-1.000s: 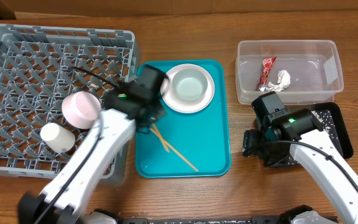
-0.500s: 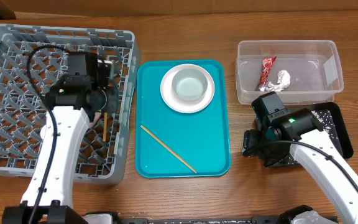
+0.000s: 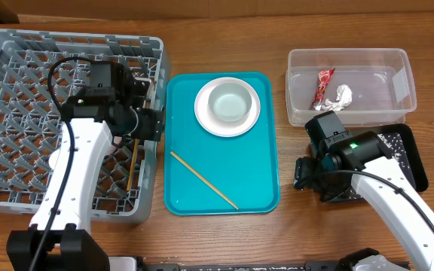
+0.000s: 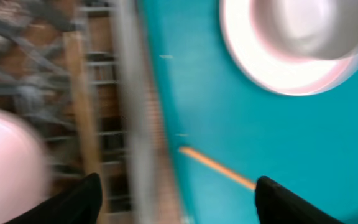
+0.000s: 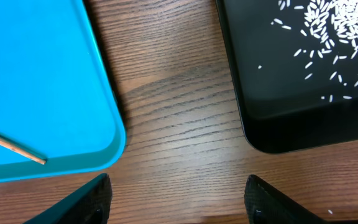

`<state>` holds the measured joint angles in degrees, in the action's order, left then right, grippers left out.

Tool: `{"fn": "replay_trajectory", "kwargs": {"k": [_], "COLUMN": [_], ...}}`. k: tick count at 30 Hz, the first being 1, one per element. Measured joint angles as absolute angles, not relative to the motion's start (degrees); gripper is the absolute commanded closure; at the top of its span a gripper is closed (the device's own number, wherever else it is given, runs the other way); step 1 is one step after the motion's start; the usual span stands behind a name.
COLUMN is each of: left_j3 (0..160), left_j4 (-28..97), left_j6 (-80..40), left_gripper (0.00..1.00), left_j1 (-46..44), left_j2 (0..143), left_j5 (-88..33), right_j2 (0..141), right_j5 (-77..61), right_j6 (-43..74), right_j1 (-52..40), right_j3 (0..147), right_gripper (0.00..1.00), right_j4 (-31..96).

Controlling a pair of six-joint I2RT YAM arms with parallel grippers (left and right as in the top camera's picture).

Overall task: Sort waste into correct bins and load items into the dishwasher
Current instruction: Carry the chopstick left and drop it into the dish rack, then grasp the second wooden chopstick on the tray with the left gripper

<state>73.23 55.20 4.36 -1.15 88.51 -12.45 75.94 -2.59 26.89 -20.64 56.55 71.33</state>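
Observation:
My left gripper (image 3: 146, 125) is open and holds nothing; it hangs over the right wall of the grey dishwasher rack (image 3: 21, 75). One chopstick (image 3: 132, 167) lies inside the rack by that wall. The other chopstick (image 3: 204, 179) rests on the teal tray (image 3: 255, 188). A grey-green bowl (image 3: 228, 104) sits on the white plate (image 3: 202, 113) there. The blurred left wrist view shows a pink bowl (image 4: 5, 162) at its left edge. My right gripper (image 5: 179, 199) is open over bare wood, between the teal tray and the black tray (image 5: 266, 124) holding rice grains (image 5: 340, 25).
The clear tub (image 3: 383, 56) at the back right holds a red wrapper (image 3: 324, 86) and a crumpled white tissue (image 3: 342, 95). My right arm lies across the black tray (image 3: 417, 162). Bare wooden table (image 3: 285, 226) runs along the front.
My left arm carried a chopstick from the teal tray to the rack, opened and left it there, then shifted right. The right arm has not moved.

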Motion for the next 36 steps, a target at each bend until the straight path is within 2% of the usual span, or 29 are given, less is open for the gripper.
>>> {"fn": "replay_trajectory", "kwargs": {"k": [3, 5, 7, 15, 17, 21, 29, 32, 33, 36], "left_j3": [73.7, 73.5, 72.2, 60.8, 58.0, 53.4, 51.5, 51.5, 51.5, 51.5], "left_j4": [57.7, 59.1, 59.4, 52.8, 49.3, 45.1, 42.9, 41.9, 41.5, 41.1], "left_j6": [-5.5, -12.9, -19.8, -40.8, -43.7, -49.4, -54.1, -54.6, -54.7, -55.1], "left_gripper": [0.2, 0.23, 0.32, 0.38, 0.41, 0.4, 0.41, 0.44, 0.45, 0.73], "left_j1": [-4.1, -7.2, -10.8, -27.7, -30.7, -34.9, -35.6, -35.6, -35.6, -35.6], "left_j2": [87.9, 87.7, 87.6, 87.6, 87.6, 87.6, 89.9, 92.7, 93.5, 95.5], "left_j5": [-17.1, -17.0, -14.9, -4.6, -3.1, -0.6, 1.6, 1.8, 1.8, 1.8], "right_j2": [75.9, 75.9, 75.9, 75.9, 75.9, 75.9, 75.9, 75.9, 75.9, 75.9], "right_j5": [-2.6, -2.6, -2.6, -2.6, -2.6, -2.6, -2.6, -2.6, -2.6, -2.6], "right_j6": [26.9, 26.9, 26.9, 26.9, 26.9, 26.9, 26.9, 26.9, 26.9, 26.9], "right_j1": [-20.7, -20.7, -20.6, -20.6, -20.6, -20.6, -20.6, -20.7, -20.6, -20.6], "right_j3": [56.6, 56.6, 56.6, 56.6, 56.6, 56.6, 56.6, 56.6, 56.6, 56.6], "right_gripper": [0.3, 0.29, 0.3, 0.29, 0.29, 0.29, 0.29, 0.29, 0.29, 0.29], "right_j4": [71.3, 71.2, 71.2, 71.2, 71.2, 71.2, 71.4, 71.5, 71.4, 71.6]}}
